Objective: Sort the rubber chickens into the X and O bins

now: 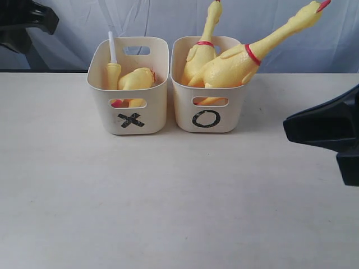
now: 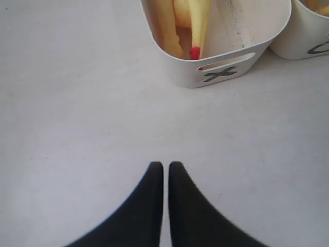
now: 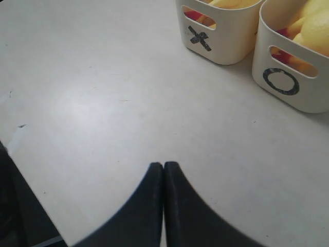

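Two cream bins stand side by side at the back of the table. The X bin [image 1: 151, 115] on the left holds a headless yellow chicken body [image 1: 137, 78] and a neck piece with a white tube [image 1: 113, 70]. The O bin [image 1: 182, 112] on the right holds two whole rubber chickens [image 1: 235, 64] [image 1: 199, 56], their necks sticking out over the rim. My left gripper [image 2: 165, 164] is shut and empty over bare table, well short of the X bin [image 2: 180, 72]. My right gripper [image 3: 163, 164] is also shut and empty, away from the O bin [image 3: 308, 87].
Black parts of the right arm [image 1: 331, 129] reach in from the right edge, and part of the left arm [image 1: 22, 22] shows at the top left. A pale backdrop hangs behind the bins. The table edge [image 3: 31, 170] shows in the right wrist view.
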`<action>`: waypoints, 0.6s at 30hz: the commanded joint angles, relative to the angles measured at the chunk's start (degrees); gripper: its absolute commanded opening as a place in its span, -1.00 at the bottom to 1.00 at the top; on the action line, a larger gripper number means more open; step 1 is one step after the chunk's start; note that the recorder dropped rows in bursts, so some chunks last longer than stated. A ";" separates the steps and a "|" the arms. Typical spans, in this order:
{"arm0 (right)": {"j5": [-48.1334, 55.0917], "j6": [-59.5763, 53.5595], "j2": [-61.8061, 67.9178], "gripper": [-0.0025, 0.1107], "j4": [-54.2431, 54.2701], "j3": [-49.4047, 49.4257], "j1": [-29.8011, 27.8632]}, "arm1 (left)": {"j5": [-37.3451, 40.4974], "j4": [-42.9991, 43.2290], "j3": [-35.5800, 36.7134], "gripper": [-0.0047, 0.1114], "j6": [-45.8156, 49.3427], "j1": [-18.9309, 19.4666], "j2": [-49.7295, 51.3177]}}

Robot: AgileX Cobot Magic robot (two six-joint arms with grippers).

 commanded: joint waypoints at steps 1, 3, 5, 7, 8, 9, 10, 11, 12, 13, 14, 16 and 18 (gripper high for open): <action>-0.37 -0.17 -0.39 -0.96 0.09 0.24 0.20 | 0.12 0.43 0.35 -0.84 -0.35 -0.15 -0.40; -0.37 -0.17 -0.39 -0.96 0.09 0.24 0.20 | 0.12 0.43 0.35 -0.84 -0.35 -0.15 -0.40; -0.36 -0.17 -1.38 -0.96 0.09 0.24 0.20 | 0.12 1.88 0.35 -0.84 -0.35 -0.15 -0.75; -0.36 -0.17 -2.76 -0.96 0.09 0.24 0.20 | 0.12 2.52 0.35 -0.84 -0.35 -0.15 -1.89; -0.36 -0.17 -3.70 -0.96 0.09 0.24 0.20 | 0.12 1.82 0.45 -0.84 -0.35 -0.15 -2.84; -0.36 -0.17 -4.77 -0.96 0.19 0.24 0.20 | 0.12 1.81 0.58 -0.84 -0.35 -0.15 -4.16; -0.36 -0.17 -6.02 -0.96 0.54 0.24 0.08 | 0.12 2.07 0.85 -0.84 -0.35 -0.15 -5.75; -0.12 -0.17 -7.29 -0.96 1.22 0.24 -0.48 | 0.12 2.35 1.20 -0.84 -0.35 -0.15 -7.42; 0.00 -0.17 -8.67 -0.96 1.77 0.24 -1.49 | -0.59 2.35 1.43 -0.84 -0.35 -0.15 -9.16; 0.00 -0.17 -9.74 -0.96 2.02 0.24 -2.59 | -1.38 2.35 1.83 -0.84 -0.35 -0.15 -10.53; 0.00 -0.17 -11.07 -0.96 2.67 0.24 -4.21 | -2.25 2.35 2.03 -0.84 -0.35 -0.15 -12.22; 0.00 -0.17 -13.36 -0.96 3.86 0.24 -7.50 | -3.25 2.35 2.50 -0.84 -0.35 -0.15 -15.57; -0.10 -0.17 -15.90 -0.96 4.23 0.24 -11.03 | -3.58 2.35 2.49 -0.84 -0.35 -0.15 -19.24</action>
